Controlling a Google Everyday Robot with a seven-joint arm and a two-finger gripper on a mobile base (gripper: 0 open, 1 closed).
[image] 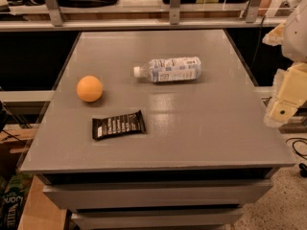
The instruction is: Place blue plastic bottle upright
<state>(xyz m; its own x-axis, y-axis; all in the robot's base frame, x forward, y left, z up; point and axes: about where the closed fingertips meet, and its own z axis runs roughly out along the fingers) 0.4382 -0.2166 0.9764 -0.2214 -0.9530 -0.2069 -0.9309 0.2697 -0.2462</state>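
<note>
Two grey drawer fronts (158, 194) stack beneath the front edge of the grey worktop (216, 128). On it lie three things, one of each. One black snack packet (118, 125) lies flat near the front left, one orange ball (89, 88) sits behind it toward the left edge, and one blue plastic bottle (170, 69) lies farther back near the middle. The bottle is on its side, white cap pointing left, well apart from ball and packet. One cream-coloured pincer (283, 110) hangs beyond the worktop's right side, well apart from all three; it is open.
</note>
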